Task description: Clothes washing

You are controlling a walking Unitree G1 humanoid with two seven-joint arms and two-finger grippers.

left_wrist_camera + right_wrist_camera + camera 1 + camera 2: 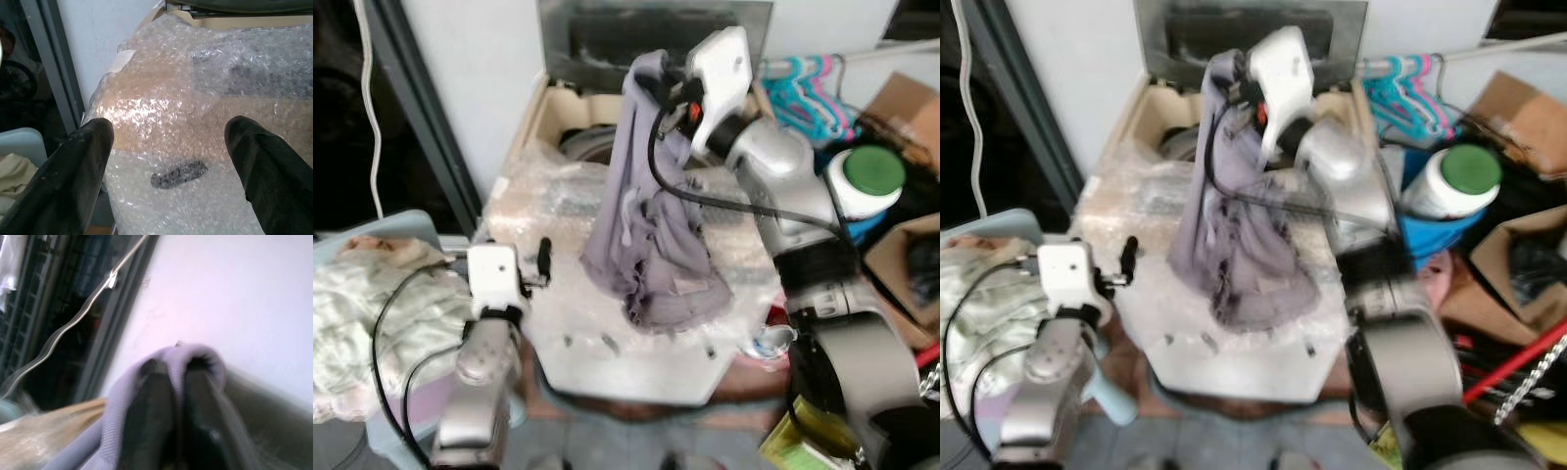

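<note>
The right gripper (pixel 178 396) is clamped on the top of a grey garment (pixel 651 235) and holds it up above the washer (pixel 636 362), while the lower part of the cloth rests in a heap on the lid covered with bubble wrap (pixel 205 98). The left gripper (pixel 168 161) is low at the washer's left edge, with its fingers wide apart and holding nothing. A basket (pixel 372 441) with pale laundry stands beside the washer on the left.

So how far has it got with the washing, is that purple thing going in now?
Mid-load, it seems. The right gripper is shut on the purple garment, lifted so its hem trails on the bubble-wrapped washer top; the open tub lies just behind. The left gripper hovers open. More laundry waits in the basket.
</note>
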